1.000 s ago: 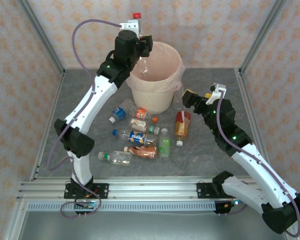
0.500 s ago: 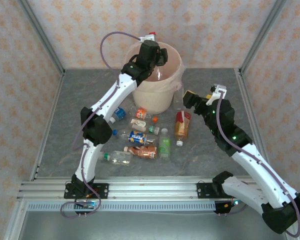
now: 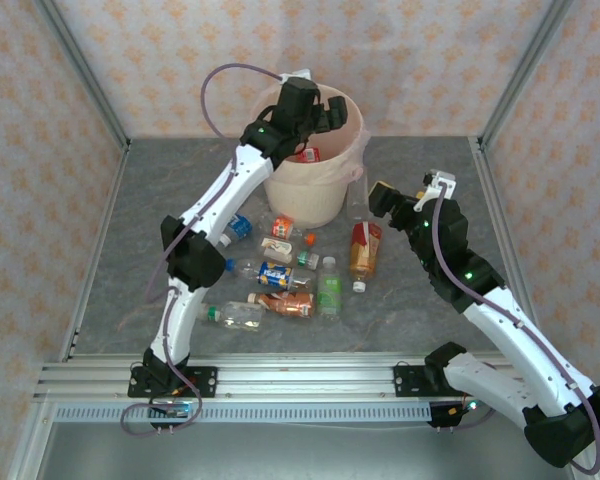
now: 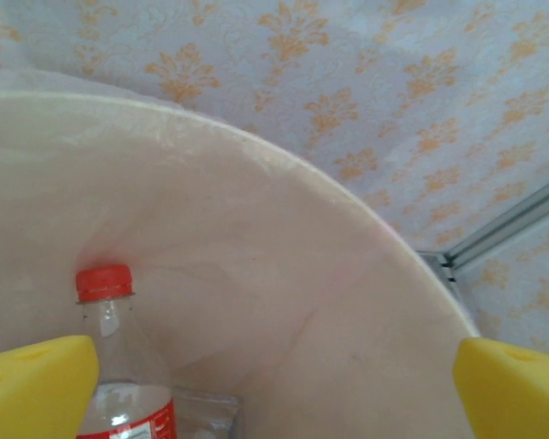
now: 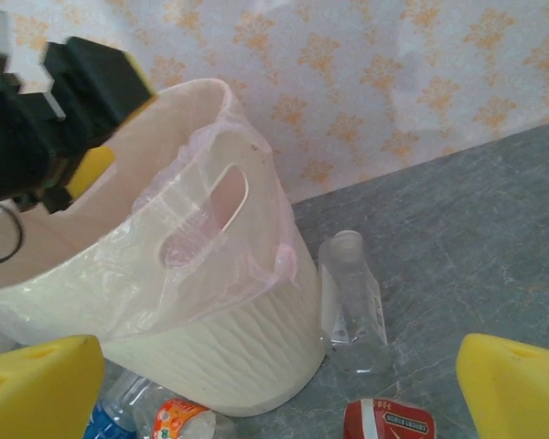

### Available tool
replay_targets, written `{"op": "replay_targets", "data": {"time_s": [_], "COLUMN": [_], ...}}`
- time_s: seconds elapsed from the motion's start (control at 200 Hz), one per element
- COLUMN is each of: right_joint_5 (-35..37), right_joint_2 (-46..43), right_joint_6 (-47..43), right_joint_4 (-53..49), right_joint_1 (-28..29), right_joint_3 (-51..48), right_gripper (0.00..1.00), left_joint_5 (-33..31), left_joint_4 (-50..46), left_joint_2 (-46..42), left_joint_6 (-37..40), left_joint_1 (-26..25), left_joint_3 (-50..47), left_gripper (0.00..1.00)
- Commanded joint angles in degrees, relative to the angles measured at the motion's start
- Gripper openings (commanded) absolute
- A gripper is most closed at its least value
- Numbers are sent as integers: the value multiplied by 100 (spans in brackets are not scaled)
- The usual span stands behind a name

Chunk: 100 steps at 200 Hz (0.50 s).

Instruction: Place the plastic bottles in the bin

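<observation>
Top external view: most plastic bottles [image 3: 280, 280] lie clustered on the grey counter [image 3: 400, 320], just before the bin [image 3: 310, 200]. Beside the bin the right fingers [image 5: 517, 384] are spread, holding nothing. Farther, the left fingers [image 4: 37, 389] are spread too, over the bin (a red-capped bottle [image 4: 102, 283] lies inside).

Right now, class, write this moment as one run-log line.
left gripper: open above bin | red-capped bottle: in bin | right gripper: open, empty | other bottles: on table
</observation>
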Motion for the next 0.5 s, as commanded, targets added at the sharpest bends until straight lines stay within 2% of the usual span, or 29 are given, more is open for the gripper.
{"op": "replay_targets", "data": {"time_s": [0.0, 0.145, 0.285, 0.41, 0.495], "right_joint_5": [471, 421, 202, -205, -767], "right_joint_2": [46, 198, 399, 659, 1032], "right_joint_6": [272, 607, 1049, 1514, 1493], "right_joint_4": [-295, -670, -942, -915, -867], "right_joint_1": [6, -2, -12, -28, -84], "right_joint_3": [-93, -197, -368, -630, -718], "right_gripper": [99, 99, 99, 99, 99], "left_joint_5": [405, 648, 1266, 1208, 1097], "left_joint_4": [233, 899, 1660, 1836, 1789], "left_joint_2": [-914, -2008, -2997, -3880, -4395], "left_joint_6": [23, -83, 113, 167, 184], "left_joint_1": [-28, -27, -33, -30, -32], "left_joint_3": [-526, -1855, -3196, -4288, -4995], "left_gripper": [100, 100, 100, 100, 100]}}
